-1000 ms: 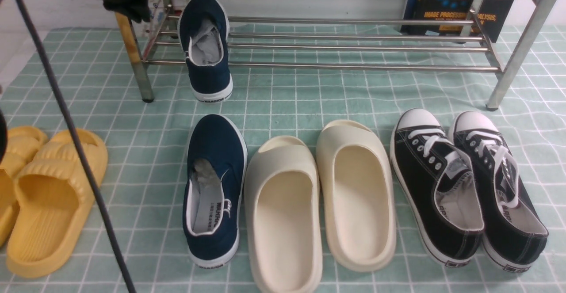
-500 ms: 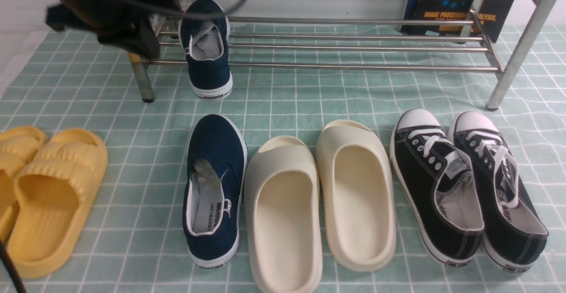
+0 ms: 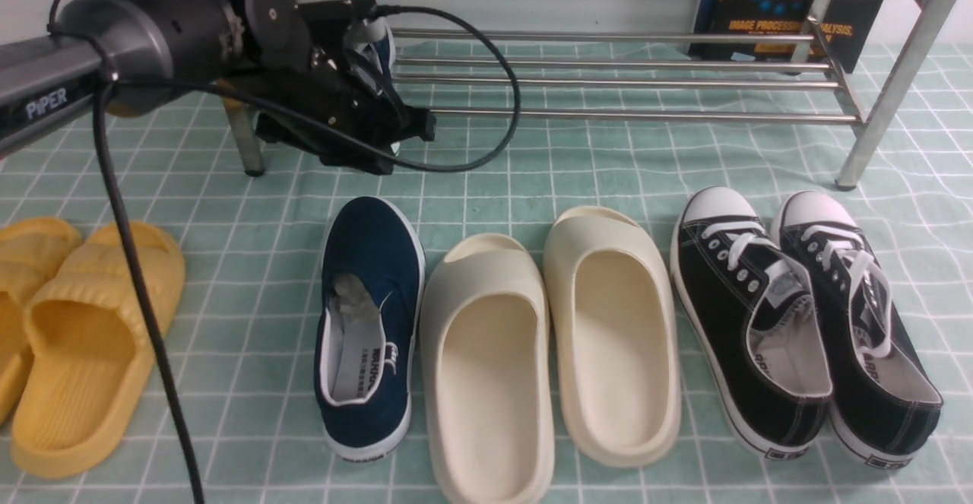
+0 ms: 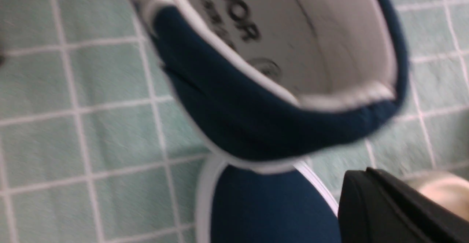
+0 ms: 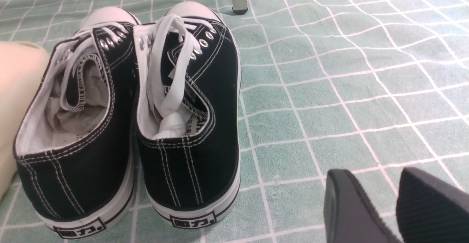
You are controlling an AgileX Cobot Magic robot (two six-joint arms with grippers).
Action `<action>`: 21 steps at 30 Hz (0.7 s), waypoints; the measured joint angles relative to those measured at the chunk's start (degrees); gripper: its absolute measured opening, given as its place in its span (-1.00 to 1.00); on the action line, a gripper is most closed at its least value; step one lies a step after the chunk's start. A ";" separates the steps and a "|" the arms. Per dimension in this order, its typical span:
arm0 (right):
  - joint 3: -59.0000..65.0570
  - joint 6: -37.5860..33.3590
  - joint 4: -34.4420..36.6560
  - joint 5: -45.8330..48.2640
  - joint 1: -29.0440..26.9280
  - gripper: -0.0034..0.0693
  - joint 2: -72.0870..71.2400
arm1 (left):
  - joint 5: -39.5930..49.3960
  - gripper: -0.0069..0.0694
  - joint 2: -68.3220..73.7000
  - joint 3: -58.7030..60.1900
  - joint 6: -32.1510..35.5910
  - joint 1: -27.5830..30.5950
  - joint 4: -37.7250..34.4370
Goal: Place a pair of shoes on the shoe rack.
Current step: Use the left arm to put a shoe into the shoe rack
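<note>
Left gripper at the rack: one navy shoe up, one on the floor!

The left gripper (image 3: 374,137) hangs at the left end of the rack (image 3: 608,115), close over the heel of the navy shoe (image 4: 256,125) lying there. Only one black finger (image 4: 384,206) shows, but the gripper is shut. The right gripper (image 5: 373,172) sits low near the right edge of the surface (image 3: 532,169), parted a little and holding nothing, to the right of the black sneakers (image 5: 183,125). The rack lines the far edge. The other navy shoe (image 3: 370,321) lies left of middle, toward the near edge, just beside a cream slide (image 3: 486,367).
</note>
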 joint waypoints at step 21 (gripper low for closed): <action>0.00 0.00 0.00 0.00 0.00 -0.25 0.00 | 10.46 -0.85 10.55 -20.51 -8.53 2.40 13.74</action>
